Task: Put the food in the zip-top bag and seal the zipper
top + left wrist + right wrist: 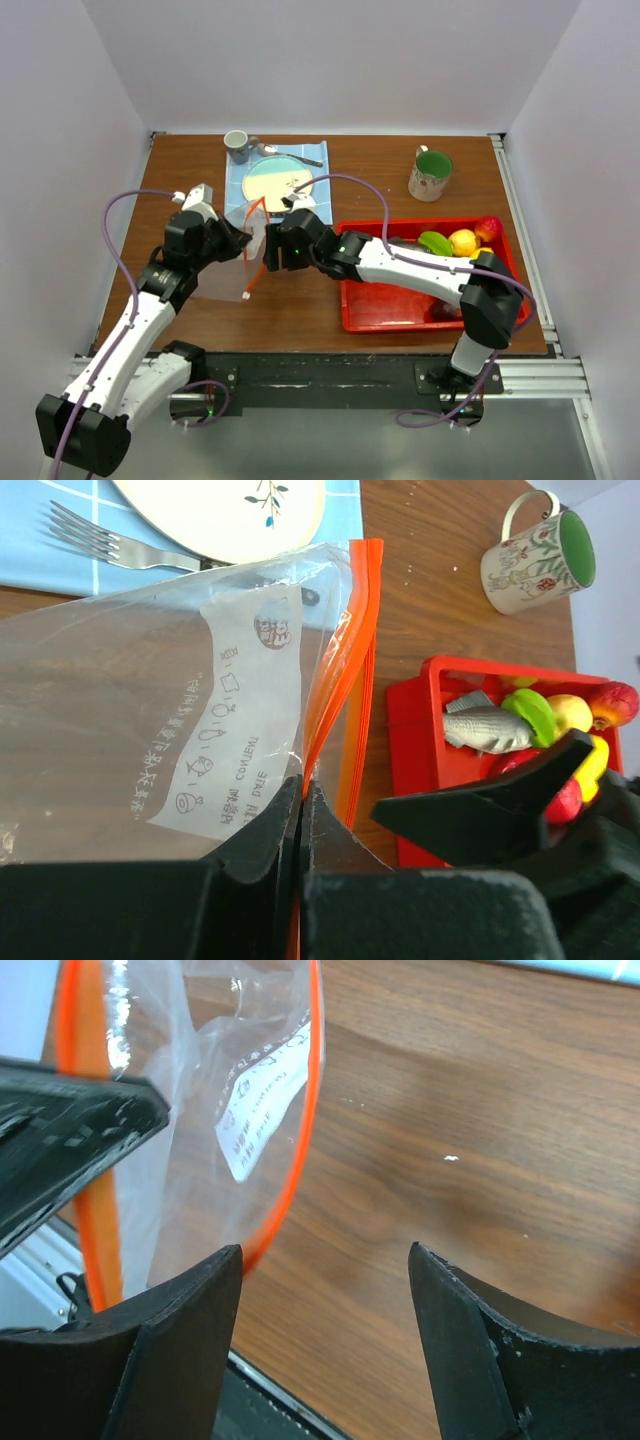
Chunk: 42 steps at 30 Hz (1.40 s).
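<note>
Left end effector (300, 810), clamped tight on the zip-top bag (130, 700) beside its orange-red zipper (360, 630), holds the mouth open toward the right end effector (325, 1252), whose jaws stand apart and empty above the tabletop (300, 310), while the food (463, 242) lies in the red tray (400, 312).

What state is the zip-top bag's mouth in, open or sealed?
Open. The zipper bows apart into a wide loop, the zip-top bag gaping inside it.
</note>
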Each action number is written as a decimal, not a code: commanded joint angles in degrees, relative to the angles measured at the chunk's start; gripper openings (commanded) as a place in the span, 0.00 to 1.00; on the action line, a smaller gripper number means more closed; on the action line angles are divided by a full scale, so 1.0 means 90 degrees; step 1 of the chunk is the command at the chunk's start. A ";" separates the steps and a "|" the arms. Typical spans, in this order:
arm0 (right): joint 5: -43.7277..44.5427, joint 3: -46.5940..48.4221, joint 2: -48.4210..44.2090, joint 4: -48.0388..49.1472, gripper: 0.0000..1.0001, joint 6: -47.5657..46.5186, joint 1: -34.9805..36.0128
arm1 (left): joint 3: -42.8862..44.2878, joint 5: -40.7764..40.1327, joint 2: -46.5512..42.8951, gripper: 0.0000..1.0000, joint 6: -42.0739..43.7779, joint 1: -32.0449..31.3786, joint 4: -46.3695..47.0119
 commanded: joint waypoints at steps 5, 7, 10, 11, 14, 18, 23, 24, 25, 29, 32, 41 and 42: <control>-0.0001 0.0423 0.0232 0.0388 0.50 0.0307 -0.0277 | -0.0061 0.0222 -0.0146 0.00 -0.0318 -0.0055 0.0596; -0.0011 0.0354 0.0222 0.0107 0.20 0.0346 -0.0550 | 0.0086 -0.0020 -0.0185 0.00 -0.0250 -0.0055 0.0479; 0.0028 0.0100 0.0096 -0.0236 0.00 0.0307 -0.0980 | 0.0398 -0.0644 -0.0137 0.00 0.0004 -0.0055 0.0167; 0.0038 -0.0045 0.0037 -0.0257 0.00 0.0278 -0.1039 | 0.0486 -0.0879 -0.0098 0.00 0.0169 -0.0045 -0.0028; 0.0106 -0.0067 -0.0080 -0.0335 0.00 0.0092 -0.1069 | 0.0662 -0.0989 0.0049 0.00 0.0385 -0.0055 -0.0010; -0.0030 0.0090 -0.0002 -0.0501 0.05 -0.0054 -0.1040 | 0.1032 -0.0551 0.0507 0.00 0.0444 -0.0064 -0.0263; 0.0222 0.0372 -0.0216 -0.0862 0.40 -0.0357 -0.0845 | 0.0810 -0.0364 0.0519 0.00 0.0171 -0.0104 0.0056; 0.0320 0.0392 -0.0304 -0.0949 0.52 -0.0377 -0.0816 | 0.0635 -0.0354 0.0470 0.00 0.0084 -0.0113 0.0165; 0.0389 0.0431 -0.0527 -0.1105 0.55 -0.0416 -0.0767 | 0.0565 -0.0325 0.0411 0.00 -0.0082 -0.0133 0.0253; 0.0857 0.0198 -0.1368 -0.1516 0.64 -0.0358 -0.0767 | 0.0369 -0.0393 0.0391 0.00 -0.0415 -0.0240 0.0556; 0.1247 -0.0202 -0.2147 -0.1779 0.66 -0.0309 -0.0767 | 0.0321 -0.0501 0.0391 0.00 -0.0532 -0.0289 0.0683; 0.2430 -0.1501 -0.2892 -0.3059 0.68 -0.0152 -0.1937 | 0.0330 -0.0393 0.0518 0.00 -0.0689 -0.0328 0.0908; 0.2440 -0.1637 -0.3038 -0.3069 0.68 -0.0114 -0.2296 | 0.0330 -0.0345 0.0537 0.00 -0.0679 -0.0328 0.0918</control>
